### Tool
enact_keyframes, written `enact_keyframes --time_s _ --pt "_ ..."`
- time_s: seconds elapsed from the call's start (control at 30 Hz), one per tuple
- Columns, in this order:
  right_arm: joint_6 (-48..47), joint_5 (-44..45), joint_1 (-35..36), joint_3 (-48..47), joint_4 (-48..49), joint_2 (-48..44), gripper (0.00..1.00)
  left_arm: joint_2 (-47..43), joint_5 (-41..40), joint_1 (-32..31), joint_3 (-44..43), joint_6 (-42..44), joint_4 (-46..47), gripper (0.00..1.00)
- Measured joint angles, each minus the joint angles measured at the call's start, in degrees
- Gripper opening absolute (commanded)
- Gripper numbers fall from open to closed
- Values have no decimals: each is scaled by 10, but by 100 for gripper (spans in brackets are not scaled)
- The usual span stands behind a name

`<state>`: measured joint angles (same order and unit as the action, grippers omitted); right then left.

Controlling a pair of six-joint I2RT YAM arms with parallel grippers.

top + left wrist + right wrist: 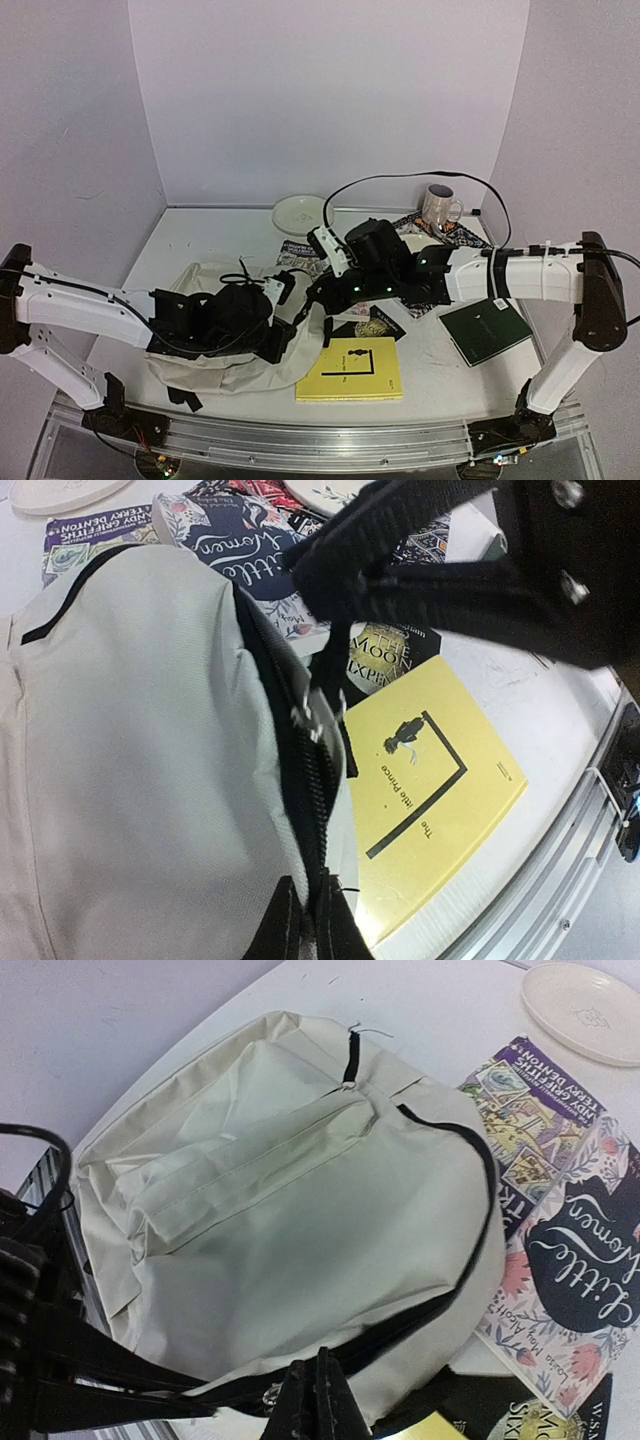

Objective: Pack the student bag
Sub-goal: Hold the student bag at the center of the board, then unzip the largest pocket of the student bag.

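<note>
The student bag is a cream fabric backpack lying flat at the left of the table, with a black zipper running along its edge. In the left wrist view the bag fills the left half. My left gripper is shut on the zipper edge near its lower end. My right gripper reaches in from the right and is shut on the black zipper pull, just above the metal slider. In the right wrist view the right gripper sits at the bag's near rim.
A yellow book lies right beside the bag, partly over a black book. More books lie behind it. A green notebook, a mug on a patterned cloth and a white plate stand further off.
</note>
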<state>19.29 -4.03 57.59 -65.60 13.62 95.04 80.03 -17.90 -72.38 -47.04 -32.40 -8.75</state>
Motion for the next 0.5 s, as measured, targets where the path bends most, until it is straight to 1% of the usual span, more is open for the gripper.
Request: enact_keyframes --time_s 0.17,0.37,0.4,0.5 --pt "-10 17 -34 -7 -3 0 0 -79 15 -6 55 -30 -1 0" --pt "-18 16 -75 -32 -14 6 0 -166 32 -15 108 -75 -2 0" --pt "-21 15 -77 -39 -16 10 0 -178 33 -16 115 -82 -3 1" --pt "-29 -8 -79 -59 -18 25 0 -209 34 -17 133 -97 -11 12"
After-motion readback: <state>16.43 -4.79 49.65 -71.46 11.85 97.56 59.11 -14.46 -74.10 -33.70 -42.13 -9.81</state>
